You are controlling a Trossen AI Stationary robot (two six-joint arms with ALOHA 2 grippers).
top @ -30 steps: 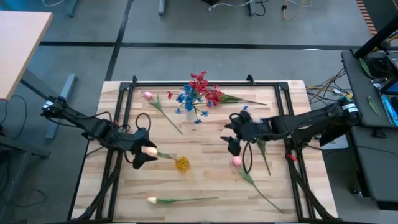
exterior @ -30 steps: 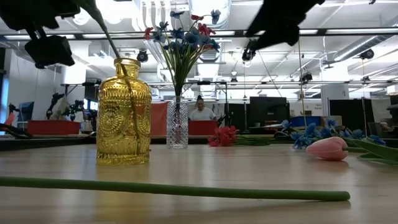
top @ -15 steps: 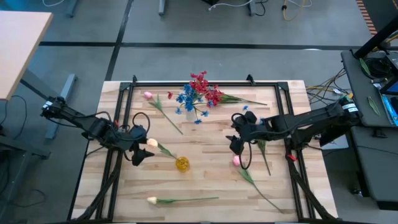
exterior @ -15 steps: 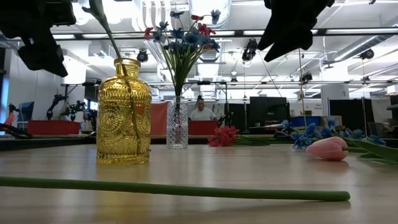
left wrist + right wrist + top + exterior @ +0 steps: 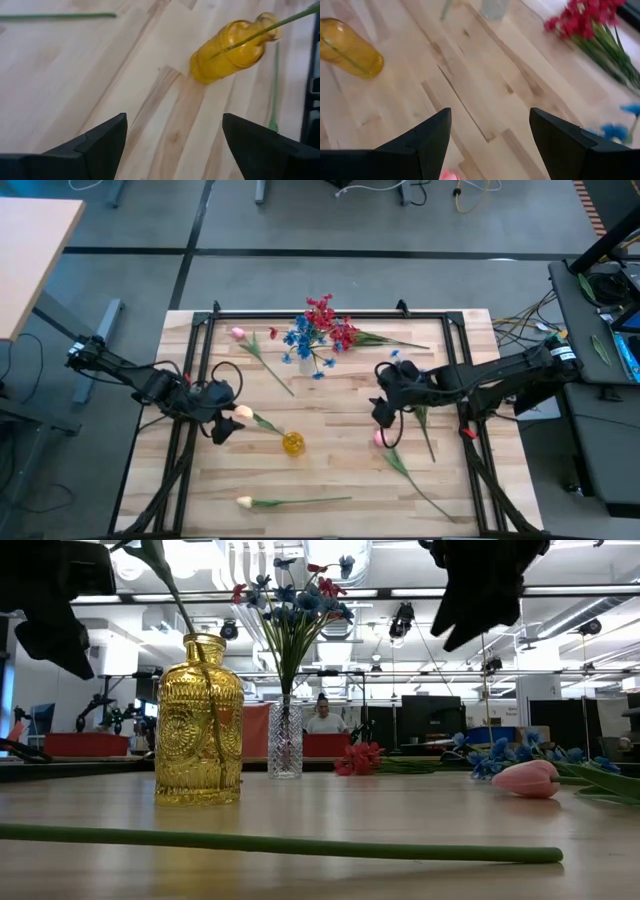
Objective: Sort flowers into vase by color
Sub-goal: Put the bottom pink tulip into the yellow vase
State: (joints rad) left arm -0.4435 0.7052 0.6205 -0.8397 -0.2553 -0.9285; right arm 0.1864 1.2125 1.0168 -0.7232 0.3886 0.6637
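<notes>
The wooden table (image 5: 330, 390) carries no readable writing or labels.

Two vases stand on it. A yellow glass bottle (image 5: 292, 443) sits near the middle, toward 7 o'clock, with one cream tulip (image 5: 243, 412) in it; the stem leans out with the bud pointing to 10 o'clock. A clear glass vase (image 5: 285, 750) at 12 o'clock holds a bunch of blue flowers (image 5: 304, 337).

A bunch of red flowers (image 5: 335, 325) lies just beside the clear vase, stems running toward 3 o'clock.

Three single tulips lie flat. A cream one (image 5: 245, 502) at 7 o'clock has its bud at 9 o'clock and its stem along 3 o'clock. A pink one (image 5: 237, 333) at 11 o'clock has its stem slanting toward 5 o'clock. Another pink one (image 5: 380, 439) right of centre has its stem toward 5 o'clock. A bunch of blue flowers (image 5: 394, 354) lies near and partly under the right arm.

The left gripper (image 5: 218, 420) hovers just left of the bottle, fingers spread apart and empty. The right gripper (image 5: 381, 402) hangs above the right pink tulip, fingers also apart, holding nothing.
</notes>
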